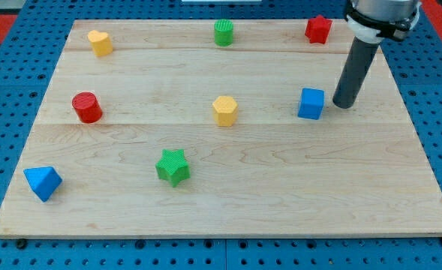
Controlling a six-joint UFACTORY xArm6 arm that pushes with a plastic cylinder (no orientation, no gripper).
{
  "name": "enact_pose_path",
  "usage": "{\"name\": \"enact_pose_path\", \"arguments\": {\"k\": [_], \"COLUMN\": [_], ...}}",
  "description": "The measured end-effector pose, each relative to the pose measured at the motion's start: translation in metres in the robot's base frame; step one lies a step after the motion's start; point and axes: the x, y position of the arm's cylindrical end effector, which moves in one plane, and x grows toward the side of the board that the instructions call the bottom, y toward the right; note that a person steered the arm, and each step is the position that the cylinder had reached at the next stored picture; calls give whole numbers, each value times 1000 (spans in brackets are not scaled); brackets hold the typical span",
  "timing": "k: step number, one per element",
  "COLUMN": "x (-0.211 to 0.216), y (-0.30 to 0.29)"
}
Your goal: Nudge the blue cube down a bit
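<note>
The blue cube sits on the wooden board at the view's right of centre. My tip is at the end of the dark rod, just to the view's right of the blue cube, a small gap away and level with it.
A yellow hexagonal block lies left of the cube. A red star, a green cylinder and a yellow block line the top. A red cylinder, a green star and a blue triangular block lie left.
</note>
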Motion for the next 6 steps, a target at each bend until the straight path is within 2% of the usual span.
{"name": "enact_pose_path", "arguments": {"k": [3,4,5,6], "x": [0,-7,-37,-41], "y": [-108,-88,-92,-122]}}
